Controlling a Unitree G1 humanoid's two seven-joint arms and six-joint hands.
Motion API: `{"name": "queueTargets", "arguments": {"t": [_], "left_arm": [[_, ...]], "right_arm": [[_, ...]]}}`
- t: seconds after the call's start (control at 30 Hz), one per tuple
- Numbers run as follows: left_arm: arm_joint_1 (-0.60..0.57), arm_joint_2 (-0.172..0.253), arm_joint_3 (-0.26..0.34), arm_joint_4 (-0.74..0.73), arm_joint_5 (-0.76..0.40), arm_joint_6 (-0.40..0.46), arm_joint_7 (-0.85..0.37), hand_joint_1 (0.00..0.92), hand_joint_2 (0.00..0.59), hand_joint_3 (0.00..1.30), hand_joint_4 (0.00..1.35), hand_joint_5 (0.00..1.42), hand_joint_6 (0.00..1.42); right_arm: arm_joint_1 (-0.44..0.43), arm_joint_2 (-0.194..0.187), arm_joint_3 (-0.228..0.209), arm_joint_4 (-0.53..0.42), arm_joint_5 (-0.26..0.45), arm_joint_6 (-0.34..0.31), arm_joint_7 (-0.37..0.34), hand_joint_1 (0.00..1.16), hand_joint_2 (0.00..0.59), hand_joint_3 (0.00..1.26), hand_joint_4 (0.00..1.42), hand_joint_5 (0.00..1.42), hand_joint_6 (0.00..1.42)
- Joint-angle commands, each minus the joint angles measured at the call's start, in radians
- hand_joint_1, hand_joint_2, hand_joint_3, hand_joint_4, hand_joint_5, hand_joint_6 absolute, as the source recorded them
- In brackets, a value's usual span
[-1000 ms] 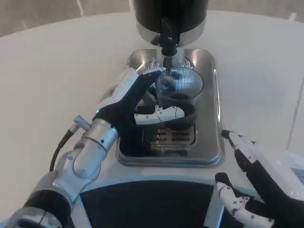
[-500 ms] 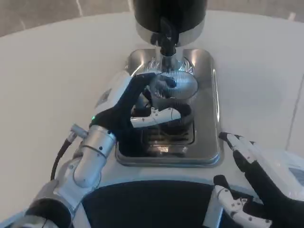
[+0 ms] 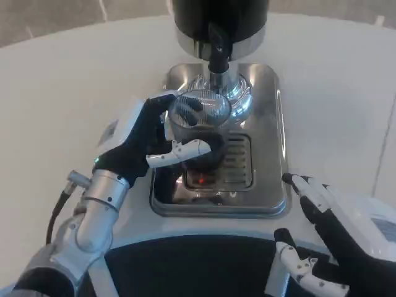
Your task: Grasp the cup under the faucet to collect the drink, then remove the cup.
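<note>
A clear ribbed cup [image 3: 199, 122] with dark drink at its bottom stands over the left part of the steel drip tray [image 3: 272, 136], a little left of and below the black faucet [image 3: 217, 57]. My left hand [image 3: 145, 143] wraps around the cup from the left, with the thumb across its front and fingers behind its rim. The dispenser's dark body [image 3: 219, 18] rises at the top of the head view. My right hand [image 3: 331, 238] lies at the lower right beside the tray, fingers spread, holding nothing.
The slotted grate [image 3: 232, 162] lies in the tray's middle, and a small red glow shows on its lower left. The white table [image 3: 68, 93] spreads to the left and right. A dark curved edge [image 3: 192, 266] runs along the bottom.
My left hand has carried the cup leftwards, away from under the faucet, uncovering the grate. The right hand has hardly moved.
</note>
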Motion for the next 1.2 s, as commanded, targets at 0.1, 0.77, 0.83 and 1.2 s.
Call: {"name": "queueTargets", "arguments": {"t": [0.1,0.77,0.83,1.2], "left_arm": [[0.034,0.057,0.039,-0.019,-0.026,-0.082,-0.028,0.564,0.1,0.98,1.17,1.32,1.42],[0.151,0.183,0.167,-0.078,-0.121,-0.209,-0.179,0.566,0.083,0.98,1.17,1.33,1.42],[0.167,0.195,0.181,-0.089,-0.134,-0.218,-0.196,0.565,0.082,0.98,1.17,1.33,1.42],[0.256,0.23,0.241,-0.177,-0.208,-0.254,-0.282,0.569,0.071,0.98,1.17,1.33,1.42]], "right_arm": [[-0.016,0.005,0.01,0.026,-0.002,0.003,-0.026,0.29,0.553,0.03,0.0,0.0,0.0],[-0.107,-0.013,-0.019,0.053,-0.011,0.024,-0.031,0.29,0.543,0.02,0.0,0.0,0.0],[-0.121,-0.018,-0.022,0.06,-0.012,0.026,-0.03,0.29,0.543,0.02,0.0,0.0,0.0],[-0.214,-0.066,-0.034,0.122,-0.002,0.037,-0.023,0.29,0.532,0.02,0.0,0.0,0.0]]}}
